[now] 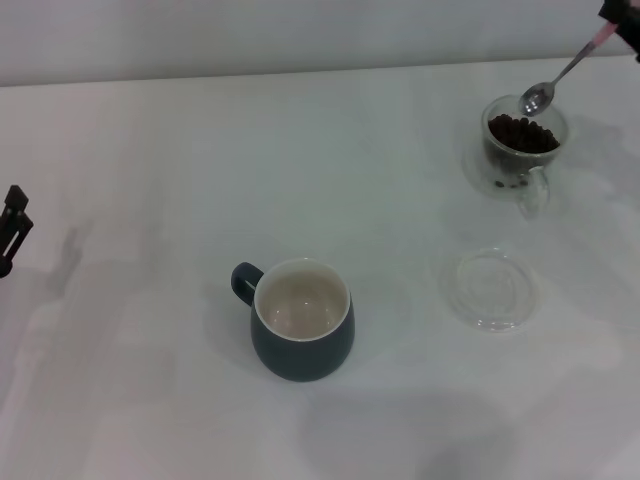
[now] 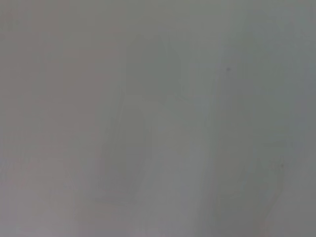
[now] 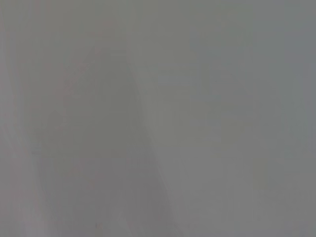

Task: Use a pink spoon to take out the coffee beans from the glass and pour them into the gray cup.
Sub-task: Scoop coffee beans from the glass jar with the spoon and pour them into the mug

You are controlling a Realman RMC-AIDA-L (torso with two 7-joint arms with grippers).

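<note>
Pink spoon (image 1: 563, 71) is at far right of the head view, up off the table (image 1: 150, 150), tilted: silver bowl low, just above the glass's rim, pink handle end rising to the top right corner.

Left to right in the head view: left hand (image 1: 12, 226) sits at the left edge, low over the table, well apart from everything; only a dark bit of it shows, can't tell if its fingers are spread or pressed together.

Gray cup (image 1: 300, 320) stands upright near the middle front of the table, handle pointing to the left, cream inside showing, no beans visible in it.

Clear glass dish (image 1: 490, 289) lies flat to the right of the cup, in front of the glass, apart from both.

Glass (image 1: 523, 145) stands upright at back right, handle toward the front, coffee beans (image 1: 522, 133) piled inside near the rim. Spoon bowl looks empty, hanging over the back edge of the glass.

Right hand (image 1: 622, 22) is in the top right corner, mostly cut off, holding the spoon's pink handle end; fingers pinch the handle.

Both wrist views show only plain gray surface, nothing to tell.
</note>
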